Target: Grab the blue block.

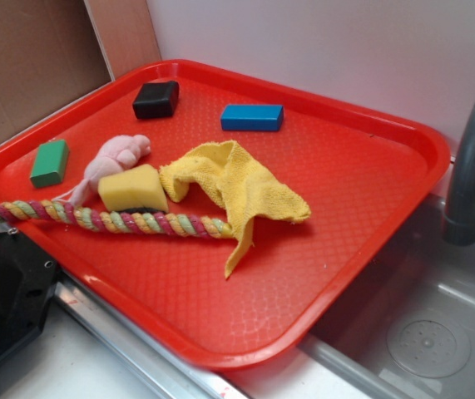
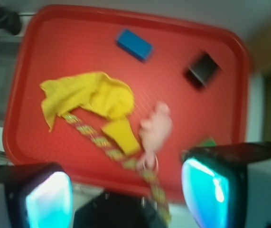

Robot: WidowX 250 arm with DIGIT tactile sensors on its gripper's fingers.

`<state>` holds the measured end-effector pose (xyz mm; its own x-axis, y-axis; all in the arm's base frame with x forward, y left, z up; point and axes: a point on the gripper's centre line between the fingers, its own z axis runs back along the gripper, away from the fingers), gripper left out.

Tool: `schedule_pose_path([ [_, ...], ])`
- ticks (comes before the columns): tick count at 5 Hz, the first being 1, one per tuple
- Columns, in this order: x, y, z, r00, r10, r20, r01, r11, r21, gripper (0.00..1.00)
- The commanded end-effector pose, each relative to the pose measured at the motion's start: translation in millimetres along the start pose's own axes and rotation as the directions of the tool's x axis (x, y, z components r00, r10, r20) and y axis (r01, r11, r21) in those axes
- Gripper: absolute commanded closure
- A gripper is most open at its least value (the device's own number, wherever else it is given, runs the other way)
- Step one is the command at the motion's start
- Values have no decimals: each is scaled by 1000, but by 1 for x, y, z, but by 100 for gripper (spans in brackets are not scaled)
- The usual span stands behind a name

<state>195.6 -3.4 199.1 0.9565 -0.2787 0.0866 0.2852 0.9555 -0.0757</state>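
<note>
The blue block (image 1: 252,117) lies flat on the red tray (image 1: 370,208) near its far rim, to the right of the black block (image 1: 155,99). In the wrist view the blue block (image 2: 134,44) sits far off at the top, tilted. My gripper (image 2: 128,190) hangs high above the tray's near edge, open, its two pale cyan pads (image 2: 49,199) wide apart with nothing between them. The gripper does not show in the exterior view.
On the tray also lie a green block (image 1: 50,163), a pink plush toy (image 1: 112,160), a yellow sponge (image 1: 133,189), a crumpled yellow cloth (image 1: 233,184) and a braided rope (image 1: 104,219). A metal sink (image 1: 428,332) and grey faucet (image 1: 474,158) stand to the right.
</note>
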Motion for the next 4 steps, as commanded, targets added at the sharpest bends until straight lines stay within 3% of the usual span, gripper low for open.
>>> schedule_pose_path([
  [1,51,8,-25,978,-200,57,197,979,57,0],
  [2,61,4,-48,936,-346,68,340,936,88,0],
  [3,69,7,-71,931,-363,37,358,928,108,0],
  [4,81,26,-85,946,-322,33,318,944,88,0],
])
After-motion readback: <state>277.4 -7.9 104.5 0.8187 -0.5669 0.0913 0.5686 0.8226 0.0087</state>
